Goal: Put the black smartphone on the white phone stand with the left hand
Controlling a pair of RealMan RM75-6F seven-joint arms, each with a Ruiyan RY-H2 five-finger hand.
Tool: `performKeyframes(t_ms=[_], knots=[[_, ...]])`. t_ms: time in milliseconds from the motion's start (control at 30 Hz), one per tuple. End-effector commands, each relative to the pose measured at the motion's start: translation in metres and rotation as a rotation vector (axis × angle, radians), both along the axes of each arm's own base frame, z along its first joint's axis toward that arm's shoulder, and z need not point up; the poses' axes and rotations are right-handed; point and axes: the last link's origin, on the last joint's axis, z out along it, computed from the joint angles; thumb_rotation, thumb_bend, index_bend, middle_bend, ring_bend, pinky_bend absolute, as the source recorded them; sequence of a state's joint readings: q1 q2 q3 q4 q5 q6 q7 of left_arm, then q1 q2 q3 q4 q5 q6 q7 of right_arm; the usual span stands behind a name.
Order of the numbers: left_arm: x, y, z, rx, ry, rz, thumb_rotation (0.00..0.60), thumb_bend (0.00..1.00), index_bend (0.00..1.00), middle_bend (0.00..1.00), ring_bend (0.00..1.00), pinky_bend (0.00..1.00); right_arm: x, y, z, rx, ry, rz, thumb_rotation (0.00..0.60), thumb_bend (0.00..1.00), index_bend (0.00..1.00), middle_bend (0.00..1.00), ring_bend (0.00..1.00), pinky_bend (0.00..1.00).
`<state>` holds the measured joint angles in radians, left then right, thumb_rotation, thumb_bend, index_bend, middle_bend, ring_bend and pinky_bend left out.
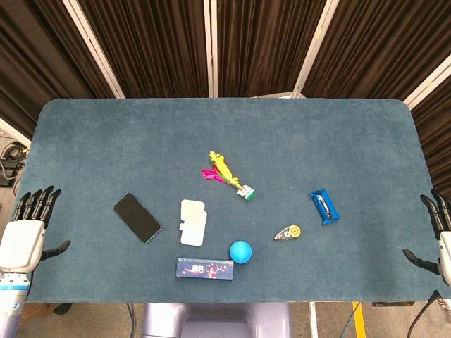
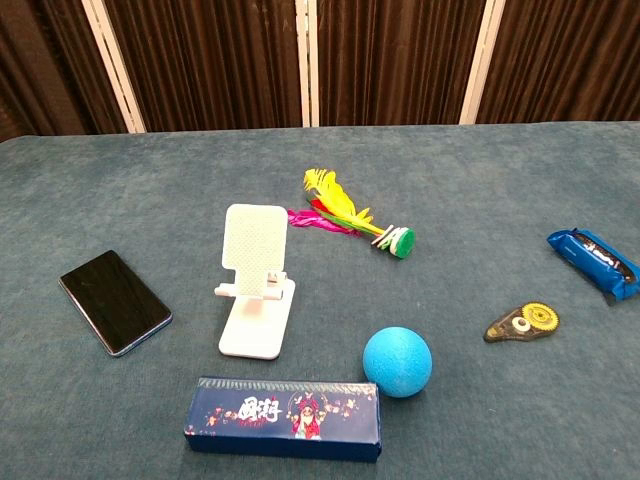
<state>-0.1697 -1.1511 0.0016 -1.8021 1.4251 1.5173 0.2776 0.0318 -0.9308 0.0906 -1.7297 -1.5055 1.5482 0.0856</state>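
The black smartphone lies flat on the blue table, left of the white phone stand, which stands upright with nothing on it. My left hand hovers at the table's left edge, fingers apart and holding nothing, well left of the phone. At the far right edge my right hand is partly cut off, its fingers spread and holding nothing. Neither hand appears in the chest view.
A dark blue box and a blue ball lie near the front edge. A feathered shuttlecock, a correction-tape dispenser and a blue packet lie to the right.
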Motion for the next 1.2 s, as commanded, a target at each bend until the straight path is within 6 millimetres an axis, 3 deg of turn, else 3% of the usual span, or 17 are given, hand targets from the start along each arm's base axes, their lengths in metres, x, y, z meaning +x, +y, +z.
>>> performKeyframes(t_ms=[33,367,733,933,1200], knots=[[-0.002,0.001,0.001,-0.004,0.003,0.001,0.600,0.00,0.00,0.00,0.00,0.00,0.000,0.000,0.000,0.001,0.000,-0.001,0.600,0.00,0.00,0.00,0.00,0.00],[0.001,0.010,-0.007,-0.095,0.013,-0.043,0.600,0.00,0.00,0.00,0.00,0.00,0.000,0.001,0.000,0.001,0.003,-0.001,0.600,0.00,0.00,0.00,0.00,0.00],[0.007,0.091,-0.074,-0.441,0.227,-0.254,0.600,0.00,0.00,0.00,0.00,0.00,-0.011,-0.006,-0.001,-0.005,0.027,-0.061,0.600,0.00,0.00,0.00,0.00,0.00],[0.004,0.112,-0.104,-0.555,0.303,-0.327,0.600,0.00,0.08,0.00,0.00,0.00,-0.015,-0.010,-0.001,-0.010,0.020,-0.092,0.600,0.00,0.00,0.00,0.00,0.00],[0.006,0.133,-0.124,-0.625,0.380,-0.391,0.600,0.00,0.18,0.09,0.10,0.12,-0.023,-0.015,-0.001,-0.011,0.029,-0.130,0.600,0.00,0.00,0.00,0.00,0.00]])
